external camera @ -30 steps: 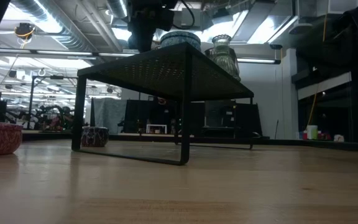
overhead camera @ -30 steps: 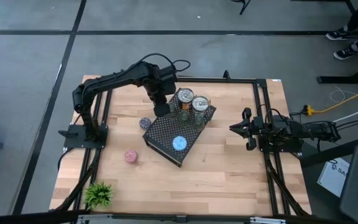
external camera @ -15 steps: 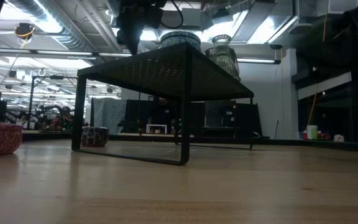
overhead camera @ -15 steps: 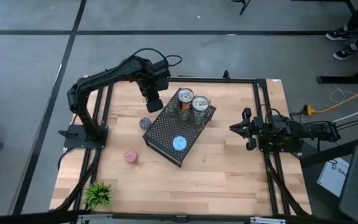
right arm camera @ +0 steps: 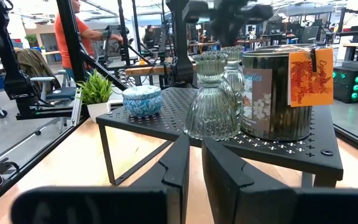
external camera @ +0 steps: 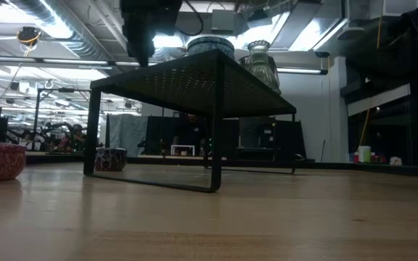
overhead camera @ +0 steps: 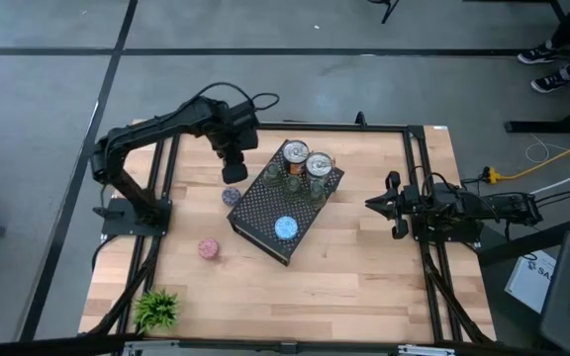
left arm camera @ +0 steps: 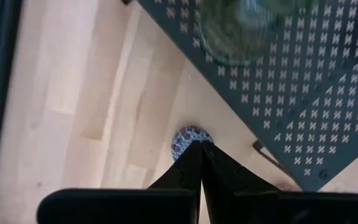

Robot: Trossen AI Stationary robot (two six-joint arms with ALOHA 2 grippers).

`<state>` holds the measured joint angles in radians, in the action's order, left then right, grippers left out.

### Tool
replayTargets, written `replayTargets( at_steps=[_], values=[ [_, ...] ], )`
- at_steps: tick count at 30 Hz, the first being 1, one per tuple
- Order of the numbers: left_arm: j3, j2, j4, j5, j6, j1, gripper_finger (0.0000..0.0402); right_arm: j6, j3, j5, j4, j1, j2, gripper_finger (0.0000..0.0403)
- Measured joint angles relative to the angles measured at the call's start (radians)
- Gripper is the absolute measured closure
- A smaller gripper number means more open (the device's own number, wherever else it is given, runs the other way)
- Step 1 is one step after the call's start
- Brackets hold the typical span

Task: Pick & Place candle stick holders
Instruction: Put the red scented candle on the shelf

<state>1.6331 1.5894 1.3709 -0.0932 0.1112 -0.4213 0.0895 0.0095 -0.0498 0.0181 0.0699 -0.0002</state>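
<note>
My left gripper (overhead camera: 234,173) hangs above the counter (overhead camera: 364,267), just off the black perforated stand (overhead camera: 265,213) on its left-arm side, with its fingers (left arm camera: 194,171) pressed fully together and nothing between them. Straight below it, on the bare wood, sits the purple holder (overhead camera: 231,196), which peeks out past my fingertips in the left wrist view (left arm camera: 188,138), close to the stand's edge. The pink holder (overhead camera: 208,248) lies farther out on the counter, well apart from the stand, between it and the small green plant (overhead camera: 156,309) at the corner.

On top of the stand are the rest that I can see: two silver can-like holders (overhead camera: 295,155) side by side at the far end, three greenish glass holders (overhead camera: 271,176) just beside them, and the blue round holder (overhead camera: 286,228) alone toward the near end. From the right wrist view one glass holder (right arm camera: 212,99) stands upright, next to a can with an orange tag (right arm camera: 277,93).

My right gripper (overhead camera: 376,204) waits at the right side of the counter, pointing toward the stand, nearly closed with only a thin slit between its fingers and holding nothing.
</note>
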Motion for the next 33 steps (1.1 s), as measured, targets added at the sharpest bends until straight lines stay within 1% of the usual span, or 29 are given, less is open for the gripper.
replayTargets(
  at_steps=[5,9,13,17,21,24,30,33],
  values=[
    [-0.175,-0.105,-0.068,-0.009,0.016,0.0,0.04,0.0,0.0,0.0,0.0,0.0,0.0,0.0355],
    [-0.3,-0.177,-0.12,0.015,0.024,0.0,0.04,0.0,0.0,0.0,0.0,0.0,0.0,0.0355],
    [-0.4,-0.221,-0.178,0.01,0.047,-0.009,0.0395,0.0,0.0,0.0,0.0,0.0,0.0,0.0355],
    [-0.471,-0.234,-0.211,-0.004,0.093,-0.021,0.0377,0.0,0.0,0.0,0.0,0.0,0.0,0.0355],
    [-0.523,-0.242,-0.248,-0.005,0.141,-0.029,0.0344,0.0,0.0,0.0,0.0,0.0,0.0,0.0355],
    [-0.547,-0.241,-0.27,-0.004,0.189,-0.033,0.0309,0.0,0.0,0.0,0.0,0.0,0.0,0.0355],
    [-0.598,-0.241,-0.326,-0.006,0.26,-0.034,0.0224,0.0,0.0,0.0,0.0,0.0,0.0,0.0355],
    [-0.613,-0.241,-0.345,-0.008,0.264,-0.034,0.0179,0.0,0.0,0.0,0.0,0.0,0.0,0.0355]
  ],
)
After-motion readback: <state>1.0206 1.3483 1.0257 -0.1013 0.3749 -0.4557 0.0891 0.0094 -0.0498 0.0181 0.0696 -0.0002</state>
